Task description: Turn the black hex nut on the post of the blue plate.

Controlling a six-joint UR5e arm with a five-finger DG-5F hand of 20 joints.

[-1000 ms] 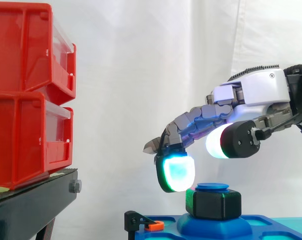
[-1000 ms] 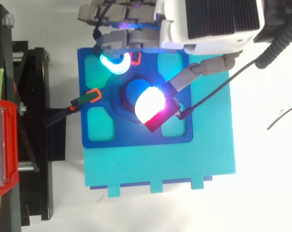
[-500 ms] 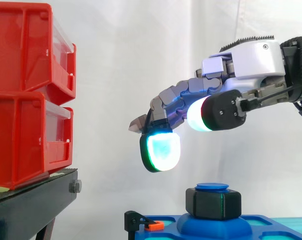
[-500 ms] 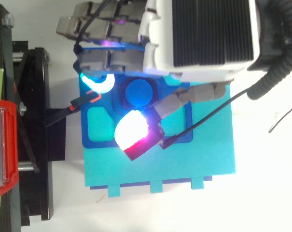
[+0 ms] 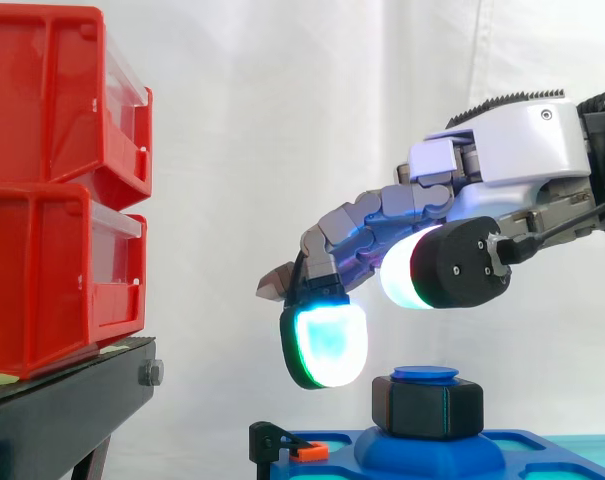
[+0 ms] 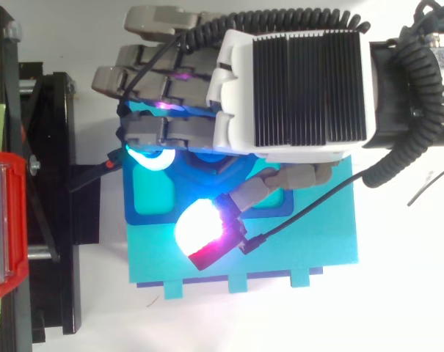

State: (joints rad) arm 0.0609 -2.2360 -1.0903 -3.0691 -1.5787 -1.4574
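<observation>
Far to the left of the hand (image 5: 512,150) stand the red bins (image 5: 62,190) on their black stand (image 5: 72,400), well apart from the work. Closer, below and to the left of the fingertips (image 5: 325,345), a small black clip with an orange tip (image 5: 287,446) sits at the edge of the blue plate (image 5: 332,465).

The hand hovers above the plate with its fingers loosely bent and its thumb (image 5: 407,275) kept apart from them. It is open and has hold of nothing.

The black hex nut (image 5: 427,408) sits on the post (image 5: 425,374), behind and to the right of the gap between the fingertips and the thumb. The cyan-green fingertip hangs just beside the nut on its left and a little higher, and does not touch it. The thumb pad is above the nut and apart from it.

I judge the nut to be stiff and light, with smooth faces that may slip under the pads. The best hold is on two opposite flat sides, under the round cap of the post. To the right, the plate rests on a teal base (image 6: 280,249), which should keep it from turning with the nut
</observation>
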